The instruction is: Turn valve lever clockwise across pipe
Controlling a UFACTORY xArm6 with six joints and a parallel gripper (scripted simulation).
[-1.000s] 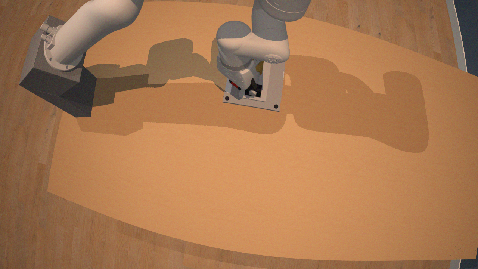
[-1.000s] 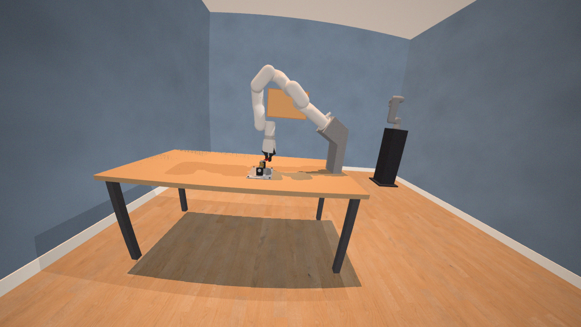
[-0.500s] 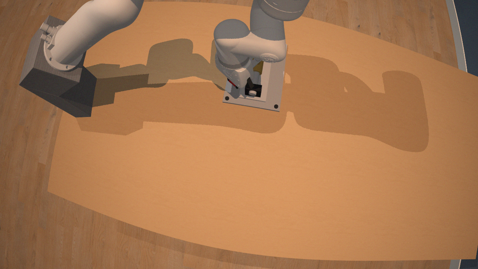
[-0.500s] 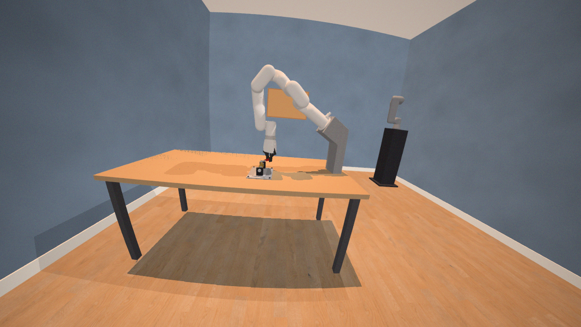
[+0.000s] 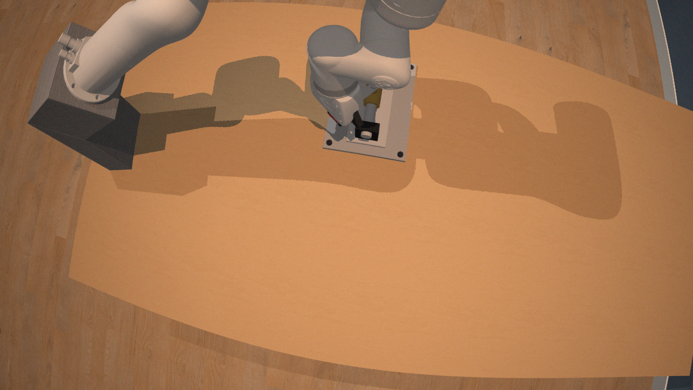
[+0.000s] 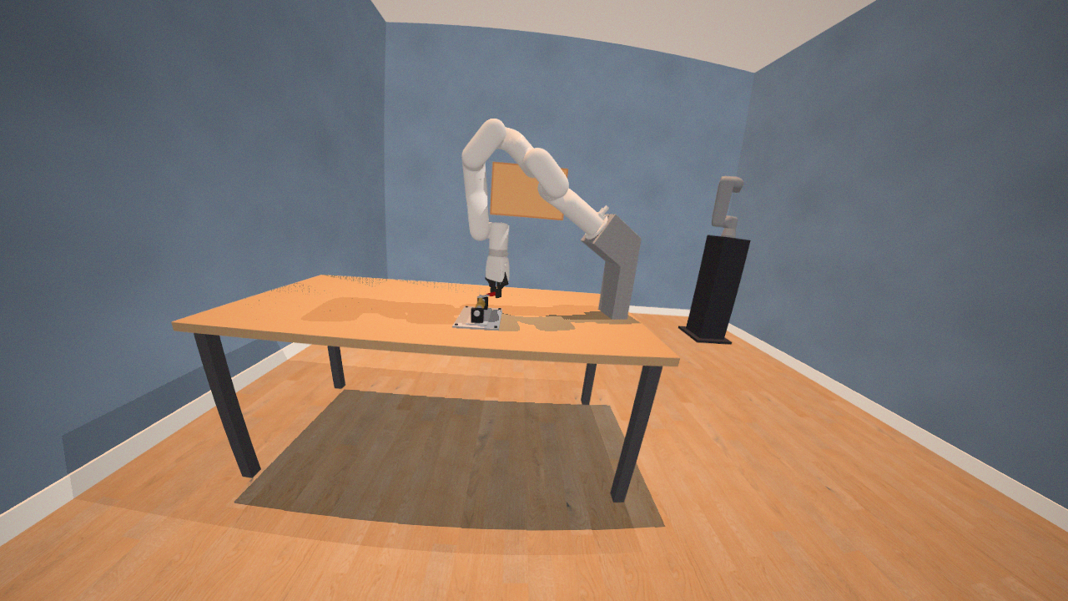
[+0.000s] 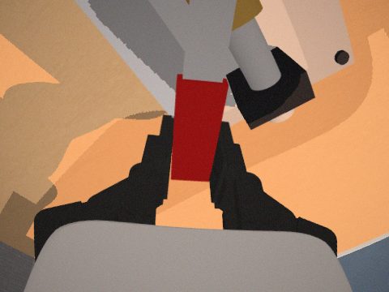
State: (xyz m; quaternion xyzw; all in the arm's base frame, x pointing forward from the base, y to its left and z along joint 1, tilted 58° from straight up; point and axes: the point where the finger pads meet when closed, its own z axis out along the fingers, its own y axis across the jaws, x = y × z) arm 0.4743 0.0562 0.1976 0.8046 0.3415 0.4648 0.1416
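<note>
The valve sits on a grey baseplate [image 5: 368, 130] on the table, with a grey pipe [image 7: 254, 54] held in a black block [image 7: 272, 89] and a brass body [image 5: 372, 98]. Its lever [image 7: 207, 22] is a flat grey strip with a red end [image 7: 198, 130]. In the wrist view the lever stands at a slant to the pipe. My gripper [image 7: 192, 137] is shut on the lever's red end, one black finger on each side. In the overhead view my wrist covers most of the lever; a bit of red [image 5: 332, 117] shows at the plate's left edge. The valve also shows in the side view [image 6: 480, 312].
The arm's grey pedestal [image 5: 79, 121] stands at the table's far left corner. A black stand with a grey fixture [image 6: 717, 287] is on the floor beyond the table. An orange panel [image 6: 526, 190] hangs on the back wall.
</note>
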